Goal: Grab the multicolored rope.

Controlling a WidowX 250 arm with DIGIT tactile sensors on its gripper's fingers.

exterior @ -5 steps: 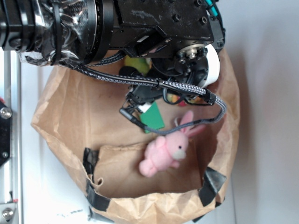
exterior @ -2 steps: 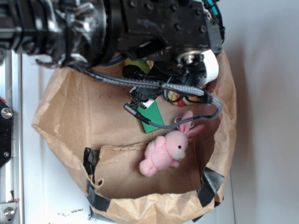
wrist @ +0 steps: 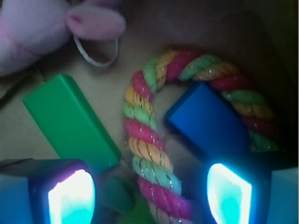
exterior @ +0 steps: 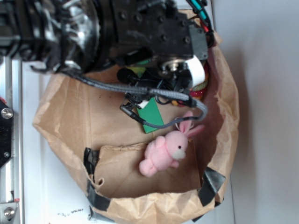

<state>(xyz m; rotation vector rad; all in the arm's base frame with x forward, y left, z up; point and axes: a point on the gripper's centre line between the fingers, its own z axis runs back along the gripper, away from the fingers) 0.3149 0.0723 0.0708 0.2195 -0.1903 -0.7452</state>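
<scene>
The multicolored rope (wrist: 149, 154) lies at the bottom of the brown paper bag (exterior: 70, 121), a twisted ring of pink, yellow and green. In our wrist view one side of the ring runs right down between our two finger pads (wrist: 70, 196). The gripper (wrist: 149, 193) is spread wide, one pad on each side of that strand, and nothing is squeezed yet.

A second ago our arm sat a bit further right in the outside picture and hid the rope's right side. Now it has slid left and slightly down, so the rope's right side shows beside the gripper. We think this means we are lined up and the next job is to go down a little and close.

A blue block (wrist: 208, 123) sits inside the ring, and a green block (wrist: 70, 121) lies just beside it. The pink bunny (exterior: 166, 151) rests nearby, apart from the rope. We should pinch only the rope, not the blue block.
</scene>
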